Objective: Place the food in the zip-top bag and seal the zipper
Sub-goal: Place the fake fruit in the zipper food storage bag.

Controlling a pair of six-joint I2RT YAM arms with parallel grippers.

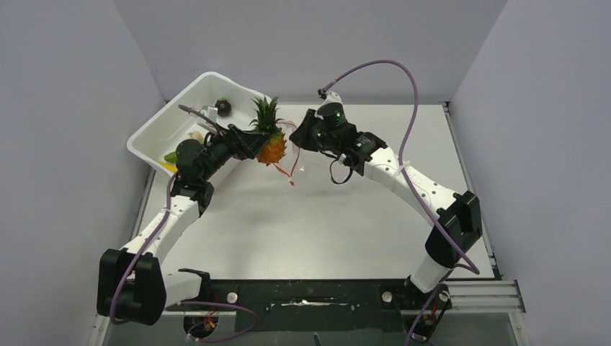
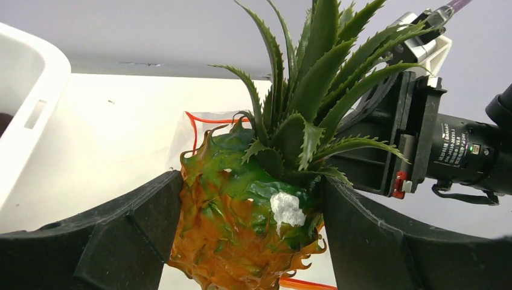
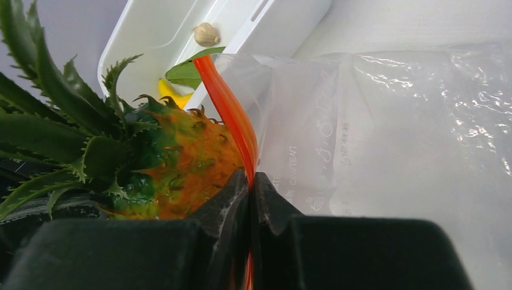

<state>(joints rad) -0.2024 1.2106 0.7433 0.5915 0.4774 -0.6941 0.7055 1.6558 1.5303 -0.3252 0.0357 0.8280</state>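
Orange pineapple (image 2: 241,223), green crown upward, is clamped at its body between the fingers of the left gripper (image 1: 261,144). It is held above the table (image 1: 324,223), just beside the mouth of the bag (image 3: 392,121). Right gripper (image 3: 250,187) is pinched tight on the red zipper (image 3: 226,109) strip, holding one lip of the clear bag up. The pouch hangs slack behind it. Whether the mouth gapes wide enough for the fruit cannot be told from these views. Other food, including the banana (image 3: 166,90) and a green leaf (image 3: 187,69), lies in the white tub (image 1: 194,90) at the far left.

Risks noted:
- Only one lip is held, so the opposite lip may fold across the opening. The fruit would then push the pouch away rather than enter.
- The spiky rind or crown could snag the thin film.
- The two grippers sit close together, so a misjudged approach could bring them into contact.
- A hard push may drag the strip out of the pinch.
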